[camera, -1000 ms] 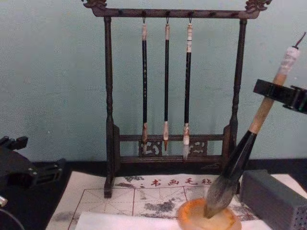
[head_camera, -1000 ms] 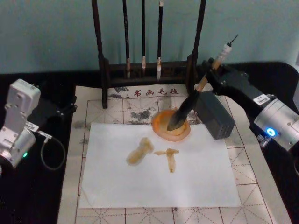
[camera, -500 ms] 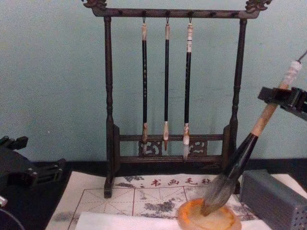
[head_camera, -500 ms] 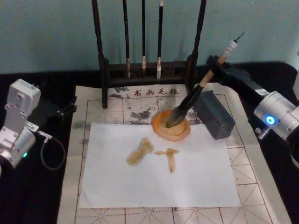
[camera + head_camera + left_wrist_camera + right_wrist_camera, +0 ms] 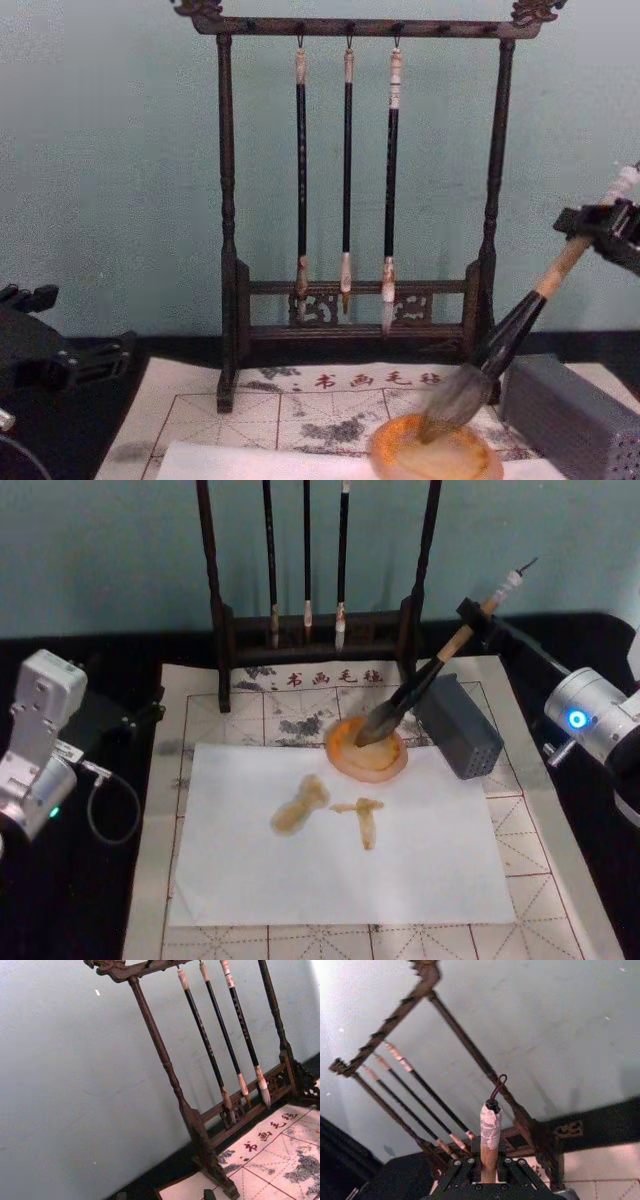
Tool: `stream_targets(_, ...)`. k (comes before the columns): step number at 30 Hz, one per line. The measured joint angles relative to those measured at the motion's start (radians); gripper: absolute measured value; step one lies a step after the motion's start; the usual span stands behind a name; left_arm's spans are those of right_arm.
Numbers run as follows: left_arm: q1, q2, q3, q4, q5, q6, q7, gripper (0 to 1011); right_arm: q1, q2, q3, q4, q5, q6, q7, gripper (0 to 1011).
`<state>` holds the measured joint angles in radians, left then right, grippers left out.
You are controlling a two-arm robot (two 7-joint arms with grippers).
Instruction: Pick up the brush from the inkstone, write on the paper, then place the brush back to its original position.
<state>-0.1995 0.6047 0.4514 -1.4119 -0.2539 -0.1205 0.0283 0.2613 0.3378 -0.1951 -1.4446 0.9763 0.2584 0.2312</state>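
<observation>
The brush (image 5: pixel 420 685) leans steeply over to the right, its grey bristles resting in the orange inkstone (image 5: pixel 350 760). My right gripper (image 5: pixel 476 616) is shut on the tan handle just below the white-wrapped end. In the chest view the brush (image 5: pixel 520 320) slants from the inkstone (image 5: pixel 400 455) up to the right gripper (image 5: pixel 600 224). The right wrist view looks along the handle (image 5: pixel 490 1127), clamped between the fingers (image 5: pixel 465 1172). The white paper (image 5: pixel 400 870) lies in front of the inkstone and carries two tan wet strokes. My left arm (image 5: pixel 38 742) is parked at the left.
A dark wooden rack (image 5: pixel 225 630) with three thin hanging brushes (image 5: pixel 346 180) stands behind the inkstone. A grey block (image 5: pixel 458 725) sits right beside the inkstone, under the brush handle. The cream felt mat (image 5: pixel 200 715) with its red grid lies under the paper.
The right gripper has moved right and lower, tilting the brush further over. The bristles have stayed in the inkstone. The left arm has not moved.
</observation>
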Motion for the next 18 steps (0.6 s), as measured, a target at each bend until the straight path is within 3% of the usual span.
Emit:
stream_targets(7,0.0,0.0,0.0,0.0,0.0,0.0,0.0,1001,0.02,-0.024,0.009,0.034,0.062,0.038,-0.068,185)
stream_targets(18,0.0,0.0,0.0,0.0,0.0,0.0,0.0,1001,0.041,-0.036,0.003,0.073,0.106,0.051,-0.13,185)
